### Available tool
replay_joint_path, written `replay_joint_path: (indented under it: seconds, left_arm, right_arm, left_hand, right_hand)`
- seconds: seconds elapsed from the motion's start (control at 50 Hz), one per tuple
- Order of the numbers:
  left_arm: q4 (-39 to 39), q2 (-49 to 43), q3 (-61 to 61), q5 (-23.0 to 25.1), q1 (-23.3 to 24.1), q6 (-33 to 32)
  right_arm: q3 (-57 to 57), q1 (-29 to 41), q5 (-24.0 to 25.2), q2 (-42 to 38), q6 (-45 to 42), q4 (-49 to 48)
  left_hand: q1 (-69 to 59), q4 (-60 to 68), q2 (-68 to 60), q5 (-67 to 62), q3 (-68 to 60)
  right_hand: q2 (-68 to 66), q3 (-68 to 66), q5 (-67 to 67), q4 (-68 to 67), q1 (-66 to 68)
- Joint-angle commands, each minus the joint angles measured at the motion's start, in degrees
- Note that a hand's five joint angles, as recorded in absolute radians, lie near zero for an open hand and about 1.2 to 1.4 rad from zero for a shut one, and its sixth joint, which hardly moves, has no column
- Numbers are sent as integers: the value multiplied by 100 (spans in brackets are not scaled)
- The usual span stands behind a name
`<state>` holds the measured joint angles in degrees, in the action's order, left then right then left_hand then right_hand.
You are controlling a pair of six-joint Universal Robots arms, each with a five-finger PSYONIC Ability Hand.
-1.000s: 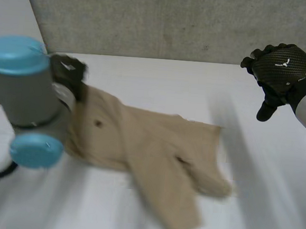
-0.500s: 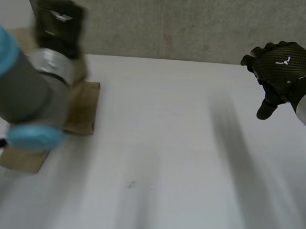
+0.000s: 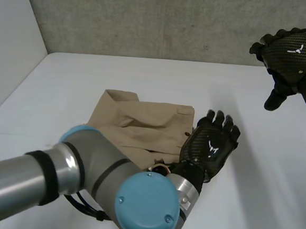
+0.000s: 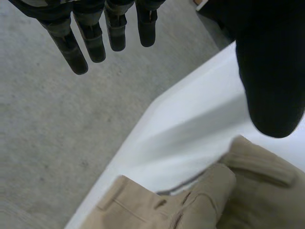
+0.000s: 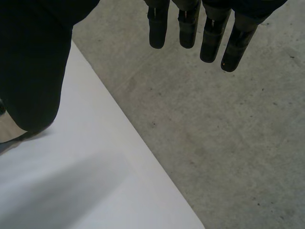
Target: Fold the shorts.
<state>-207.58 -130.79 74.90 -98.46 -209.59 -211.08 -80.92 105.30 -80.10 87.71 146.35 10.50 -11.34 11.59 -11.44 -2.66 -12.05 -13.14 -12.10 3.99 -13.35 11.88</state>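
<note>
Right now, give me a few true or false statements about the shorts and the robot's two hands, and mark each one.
1. The shorts lie on the white table. True.
2. The left hand is clenched on the shorts. False: its fingers are straight and spread, and they hold nothing.
3. The right hand is raised off to the side, well apart from the shorts. True.
4. The right hand pinches a corner of the shorts. False: it is open and empty.
5. The shorts are blue. False: they are tan.
</note>
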Motion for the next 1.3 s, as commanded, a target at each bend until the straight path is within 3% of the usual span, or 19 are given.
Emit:
replay_joint_path:
  seconds: [0.02, 0.2, 0.22, 0.36, 0.5, 0.58, 0.7, 0.76, 0.8, 0.86, 0.88, 1.0, 1.04, 1.08, 1.1, 1.14, 1.18, 1.24, 1.3]
  left_arm:
    - [209, 1423, 902, -6, -758, 32]
    - [543, 3067, 2089, 46, -2243, 778]
    - [656, 3225, 2246, 99, -2636, 1005]
    - [1578, 3227, 2468, 844, -4131, 1289]
    - [1861, 2402, 2267, 1724, -4845, 1254]
    - [2089, 2050, 2003, 1953, -4977, 1254]
    - [2634, 1399, 1616, 2112, -5057, 1271]
    - [2924, 1100, 1422, 2252, -5022, 1271]
    - [3108, 960, 1256, 2296, -4969, 1271]
    - [3241, 871, 1036, 2297, -4917, 1280]
    - [3276, 801, 887, 2270, -4882, 1263]
    - [3172, 704, -149, 2130, -4557, 1218]
    - [2979, 721, -606, 1902, -4425, 1218]
    - [2356, 757, -1257, 1349, -4188, 1245]
    - [1762, 792, -1589, 930, -4013, 1219]
    - [1100, 914, -1812, 550, -3871, 1192]
    - [-372, 1317, -1900, -91, -3722, 1131]
    - [-1413, 1599, -1691, -304, -3651, 781]
    - [-1610, 1749, -1304, -322, -3572, 472]
  right_arm:
    - [24, 0, -14, -9, 201, -56]
    - [-11, 104, 47, -323, 1078, 66]
    - [-20, 157, 56, -395, 1158, 101]
    - [-73, 1140, 162, -1360, 1799, 242]
    - [-55, 1713, 144, -2381, 2661, -337]
    - [-20, 1880, -119, -2829, 2847, -794]
    - [112, 2021, -848, -3251, 2619, -1269]
    - [208, 2100, -998, -3462, 2250, -1515]
    - [287, 2118, -1042, -3568, 1891, -1673]
    - [419, 2118, -1086, -3638, 1477, -1779]
    - [559, 2118, -1104, -3647, 1171, -1866]
    - [1376, 2109, -1279, -3525, 141, -2516]
    - [1885, 2109, -1332, -3472, -342, -2990]
    - [2498, 2100, -1306, -3480, -885, -3638]
    - [2685, 2100, -1289, -3489, -1037, -3851]
    - [3159, 2091, -1219, -3489, -1422, -4569]
    - [3537, 2065, -1096, -3489, -1574, -5194]
    - [3724, 2004, -867, -3428, -1557, -5471]
    - [3681, 1960, -840, -3366, -1539, -5444]
  left_hand:
    - [134, -159, 144, 266, 205]
    - [134, -159, 144, 266, 205]
    - [79, -105, 90, 212, 150]
    - [-123, 98, -113, 9, -52]
    - [-560, 534, -549, -427, -489]
    - [-1113, 1088, -1103, -981, -1042]
    - [-1401, 1375, -1391, -1269, -1330]
    - [-2039, 2014, -2029, -1907, -1968]
    - [-3142, 3117, -3132, -3010, -3071]
    - [-5347, 5322, -5337, -5215, -5276]
    - [-6851, 6826, -6841, -6719, -6780]
    - [-6866, 6841, -6856, -6734, -6795]
    - [-6866, 6841, -6856, -6734, -6795]
    - [-6866, 6841, -6856, -6734, -6795]
    - [-6866, 6841, -6856, -6734, -6795]
    - [-6866, 6841, -6856, -6734, -6795]
    - [-6866, 6841, -6856, -6734, -6795]
    - [-6866, 6841, -6856, -6734, -6795]
    - [-6866, 6841, -6856, -6734, -6795]
  right_hand:
    - [314, 210, -399, 335, -188]
    - [314, 210, -399, 335, -188]
    - [314, 210, -399, 335, -188]
    - [314, 210, -399, 335, -188]
    - [189, 85, -273, 210, -63]
    - [-198, -302, 113, -177, 324]
    - [-1794, -1898, 1709, -1772, 1920]
    - [-3926, -4030, 3841, -3905, 4052]
    - [-6670, -6774, 6585, -6648, 6796]
    - [-6686, -6790, 6601, -6665, 6812]
    - [-6686, -6790, 6601, -6665, 6812]
    - [-6686, -6790, 6601, -6665, 6812]
    - [-6686, -6790, 6601, -6665, 6812]
    - [-6686, -6790, 6601, -6665, 6812]
    - [-6686, -6790, 6601, -6665, 6812]
    - [-6686, -6790, 6601, -6665, 6812]
    - [-6686, -6790, 6601, -6665, 6812]
    - [-6686, -6790, 6601, -6665, 6812]
    - [-6686, -6790, 6601, -6665, 6812]
